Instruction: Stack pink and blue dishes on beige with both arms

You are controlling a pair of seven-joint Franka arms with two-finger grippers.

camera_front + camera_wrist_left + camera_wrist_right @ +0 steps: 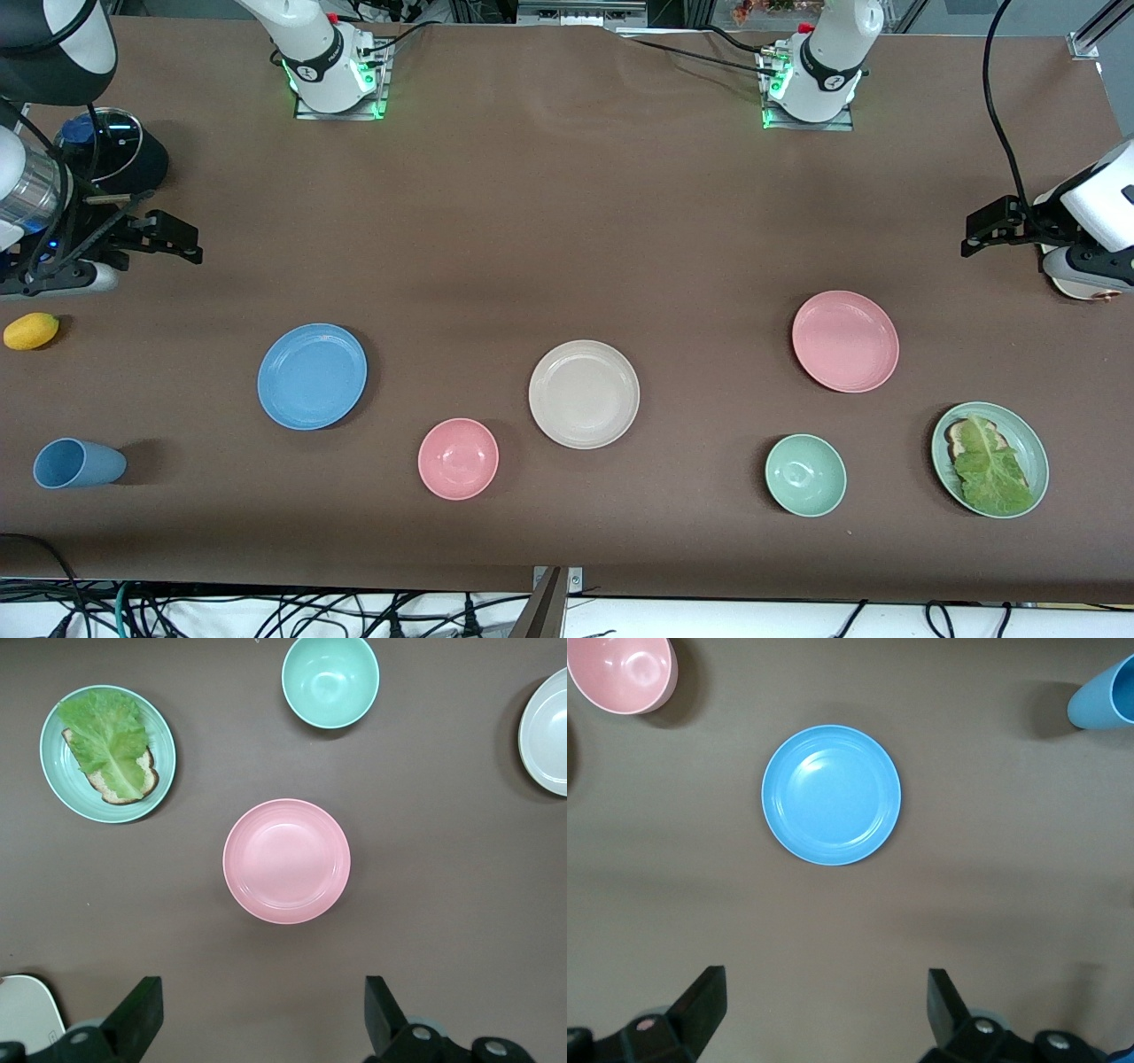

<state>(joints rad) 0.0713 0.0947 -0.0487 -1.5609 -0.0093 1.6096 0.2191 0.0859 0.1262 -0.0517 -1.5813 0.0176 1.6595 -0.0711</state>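
- The beige plate [584,394] sits bare in the middle of the tabletop [567,221], with nothing stacked on it yet, so by my reading the task has not begun
- The blue plate [312,376] lies toward the right arm's end, well apart from the beige one; the pink plate [845,341] lies toward the left arm's end, slightly farther from the front camera
- The right hand [824,1014] hangs over the tabletop at its own end, its fingers [700,1001] spread wide and holding nothing, the blue plate in plain sight of its wrist camera
- The left hand [261,1019] hangs likewise at its end, fingers [142,1005] apart and empty, looking down on the pink plate
- Risk: these plates are shallow and lie flat, so a finger would have to get under or over the rim; a poor bite could let a plate slip or tip on the lift
- Risk: both arms head for the same beige plate, and arriving together could make them collide over it
- Risk: the pink bowl [458,458] sits just beside the beige plate and the green bowl [805,475] is near the pink plate's path; a low sweep could knock either
- Risk: mistaking the pink bowl or the blue cup [78,463] for the plates
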